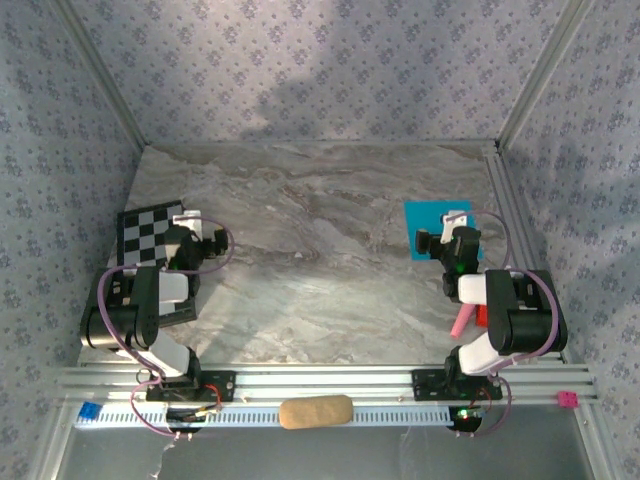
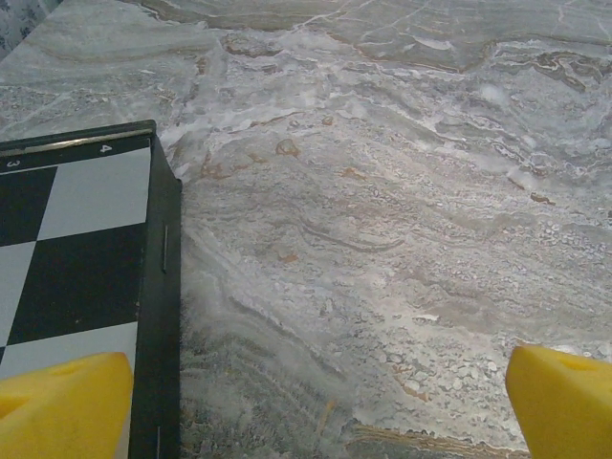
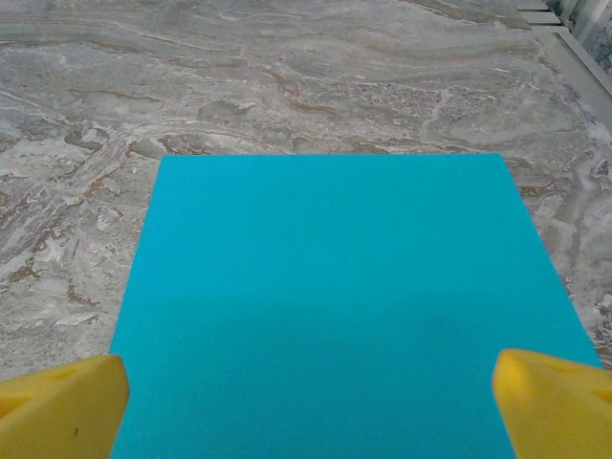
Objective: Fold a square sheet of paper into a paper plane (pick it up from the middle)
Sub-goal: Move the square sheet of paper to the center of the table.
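The square sheet of paper (image 3: pixel 335 287) lies flat near the right edge of the desk (image 1: pixel 330 250) beneath the right end effector (image 3: pixel 306 397), spread wide as is the left end effector (image 2: pixel 306 402), and such thin paper may slip or crumple if the pinch lands off-centre.

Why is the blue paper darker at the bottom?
Right wrist view: a soft shadow dims the near part of the flat turquoise square sheet of paper; its far part is brightly lit. Top external view: a broad grey shadow crosses the patterned back wall. Left wrist view: the grey marble tabletop looks unevenly lit.
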